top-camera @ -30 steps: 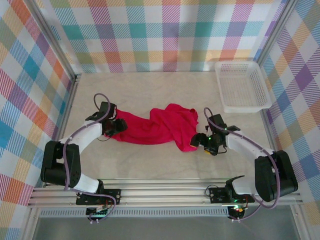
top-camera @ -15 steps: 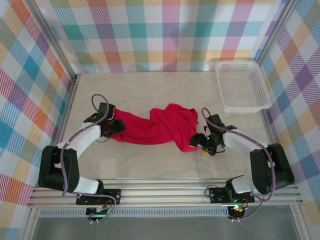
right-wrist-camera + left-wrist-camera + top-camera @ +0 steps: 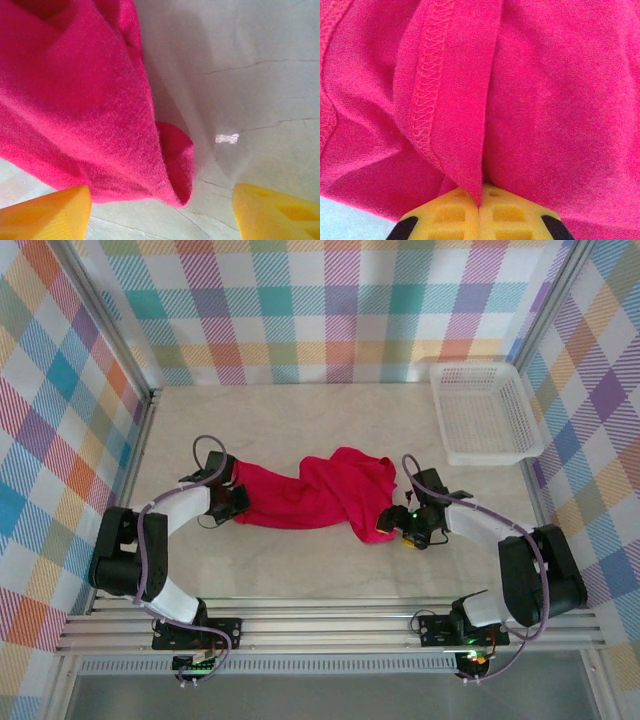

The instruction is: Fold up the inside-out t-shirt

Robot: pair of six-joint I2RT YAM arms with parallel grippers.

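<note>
The inside-out t-shirt (image 3: 315, 495) lies bunched in a long red heap across the middle of the table. My left gripper (image 3: 232, 502) is at its left end, shut on a fold of the fabric. In the left wrist view the yellow fingertips (image 3: 450, 215) meet with a stitched hem fold (image 3: 465, 125) pinched between them. My right gripper (image 3: 392, 523) is at the shirt's lower right corner and stands open. In the right wrist view that rolled corner (image 3: 175, 160) lies on the table between the two spread yellow fingers (image 3: 45, 210), touching neither.
A white mesh basket (image 3: 483, 412) stands at the back right corner. Checked walls enclose the pale marbled table (image 3: 300, 415) on three sides. Bare table lies behind and in front of the shirt.
The left gripper has closed on the shirt's left edge, and its arm has shifted slightly right. The right gripper has crept a little closer to the shirt's corner.
</note>
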